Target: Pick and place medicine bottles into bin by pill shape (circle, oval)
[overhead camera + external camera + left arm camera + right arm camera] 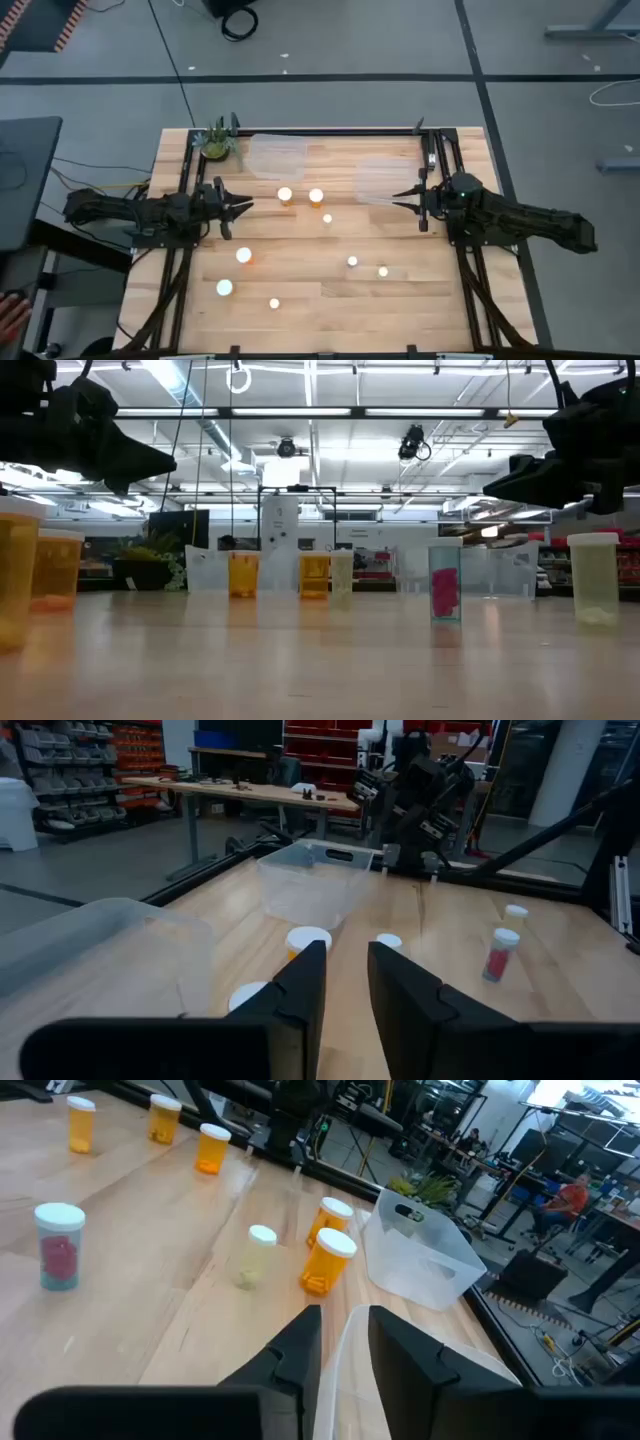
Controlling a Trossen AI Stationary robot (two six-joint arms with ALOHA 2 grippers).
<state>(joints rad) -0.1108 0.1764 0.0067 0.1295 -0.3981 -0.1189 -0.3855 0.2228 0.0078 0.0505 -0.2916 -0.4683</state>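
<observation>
Several medicine bottles with white caps stand upright on the wooden table [420, 300]. Two orange ones [285, 195] [316, 196] are at the middle, and others [243, 256] [352, 262] [274, 303] stand nearer the front. One bottle holds red pills [58, 1245] [500, 955]. My left gripper [245, 207] [347, 952] hovers at the table's left, pointing right, its fingers slightly apart and empty. My right gripper [400, 197] [345, 1315] hovers at the right, pointing left over a bin's edge, also slightly apart and empty.
Two clear plastic bins sit at the back of the table, one left of centre [275, 155] and one toward the right [385, 180]. A small green plant [215, 140] stands at the far left corner. A dark frame [300, 130] runs along the table's edges.
</observation>
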